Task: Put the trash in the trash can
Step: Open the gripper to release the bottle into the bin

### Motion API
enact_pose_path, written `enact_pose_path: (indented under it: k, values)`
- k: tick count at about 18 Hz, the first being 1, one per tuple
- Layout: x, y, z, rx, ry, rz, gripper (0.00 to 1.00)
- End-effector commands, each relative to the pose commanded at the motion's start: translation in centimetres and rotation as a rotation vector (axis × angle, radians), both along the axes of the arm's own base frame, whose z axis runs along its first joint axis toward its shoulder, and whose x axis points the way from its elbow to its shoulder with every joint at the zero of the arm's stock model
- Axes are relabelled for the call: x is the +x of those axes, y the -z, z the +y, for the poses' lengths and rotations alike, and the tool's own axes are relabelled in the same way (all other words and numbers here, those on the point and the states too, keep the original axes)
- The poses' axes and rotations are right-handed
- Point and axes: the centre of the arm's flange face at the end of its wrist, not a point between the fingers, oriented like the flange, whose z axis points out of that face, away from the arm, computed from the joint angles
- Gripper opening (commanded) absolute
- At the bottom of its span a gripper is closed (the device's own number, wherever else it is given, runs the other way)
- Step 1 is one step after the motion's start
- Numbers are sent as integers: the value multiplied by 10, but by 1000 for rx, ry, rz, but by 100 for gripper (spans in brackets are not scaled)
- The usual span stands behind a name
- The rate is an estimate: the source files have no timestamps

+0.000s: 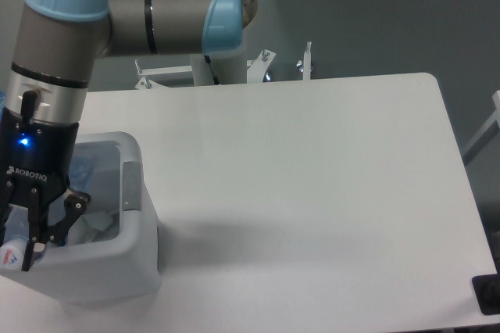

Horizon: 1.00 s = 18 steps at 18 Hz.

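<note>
The trash can [117, 270], a white rectangular bin with a grey panel on its side, stands at the table's front left corner. My gripper [27, 248] is above its left part. The fingers [69, 212] slant inward and meet near a pale piece of trash [9, 253] with a small red and blue mark, at the frame's left edge. A crumpled white wrapper [98, 222] lies inside the can to the right of the fingers. Bluish clear plastic [82, 165] shows at the can's far end. How the fingertips grip is partly hidden.
The white table [297, 177] stretches right of the can to its rounded far-right corner. The arm's base and metal brackets [258, 63] stand behind the back edge. A dark object [488, 294] sits off the front right corner.
</note>
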Motion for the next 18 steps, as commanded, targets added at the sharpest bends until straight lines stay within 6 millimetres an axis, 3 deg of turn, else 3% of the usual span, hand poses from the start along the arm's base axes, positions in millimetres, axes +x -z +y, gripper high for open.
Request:
enact_pose_path:
  k: [8,9,11,14,18]
  values:
    - [0,4,-1,-8,0,-4,52]
    - [1,2,-1,-4,0,-2,62]
    - [-2,1,-2,-6,4,14,97]
    - [-30,-8,-13,6,-35,32,100]
    - [-89,-32,-49,31,-129,61,100]
